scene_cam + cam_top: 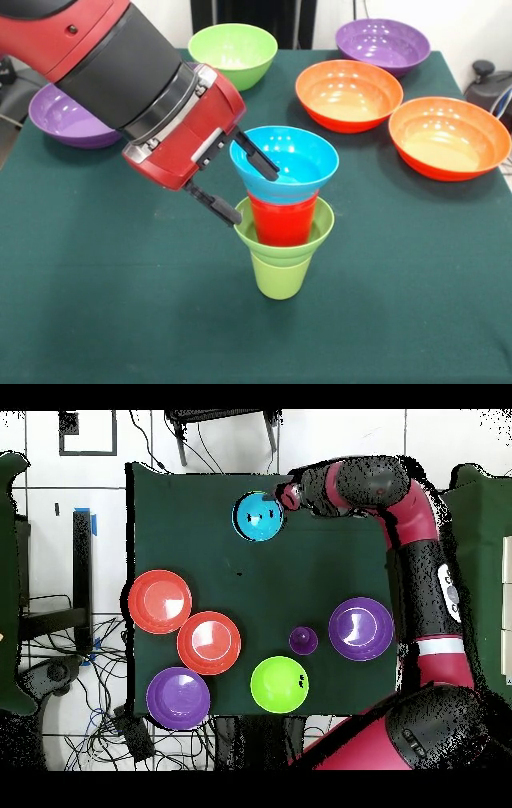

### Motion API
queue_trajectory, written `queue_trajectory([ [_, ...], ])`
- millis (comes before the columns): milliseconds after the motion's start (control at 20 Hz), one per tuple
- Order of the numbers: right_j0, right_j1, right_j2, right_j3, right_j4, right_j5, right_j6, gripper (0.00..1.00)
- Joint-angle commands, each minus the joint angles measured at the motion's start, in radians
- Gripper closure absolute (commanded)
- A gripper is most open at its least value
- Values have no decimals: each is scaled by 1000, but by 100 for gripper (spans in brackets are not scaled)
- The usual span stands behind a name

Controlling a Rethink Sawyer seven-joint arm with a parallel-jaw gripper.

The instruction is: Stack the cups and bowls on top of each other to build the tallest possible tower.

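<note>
The gripper [238, 186] hangs tilted at the left side of the tower [284, 216] in the front view, its two black fingers spread apart. The upper finger [258, 157] lies against the rim of the blue bowl [290, 162]; the lower finger [218, 205] sits just beside the rim of the small green bowl [282, 240]. The fingers hold nothing between them. The red and black arm [104, 56] runs up and left from the gripper to the picture's top corner.

The tower stands upright near the middle of the green table [96, 304]. From the bottom it is made of the green cup [279, 276], the small green bowl, the red cup [282, 222] and the blue bowl on top, each nested in the one below.

Behind it, toward the far side, stand five loose bowls. A purple bowl [68, 118] sits at the far left, partly hidden by the arm. A medium green bowl [233, 53] is far and left of centre. An orange bowl [349, 94] is to the right of the tower and farther back, with a second orange bowl [449, 137] just beside it, further right. Another purple bowl [382, 45] sits at the far right corner.

From overhead, the blue bowl [259, 516] hides the rest of the tower, with the gripper [288, 492] at its edge. A purple cup [303, 641] stands on the table between the green bowl [279, 684] and a purple bowl [361, 628].
</note>
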Motion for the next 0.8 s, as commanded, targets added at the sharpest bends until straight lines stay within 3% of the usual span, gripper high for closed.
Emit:
queue_trajectory([
  [50,14,-33,-38,53,21,2,-1,0],
  [150,36,-40,-41,31,28,18,17,0],
  [550,31,-137,-38,113,69,21,80,0],
  [800,43,-194,-39,112,112,66,103,0],
])
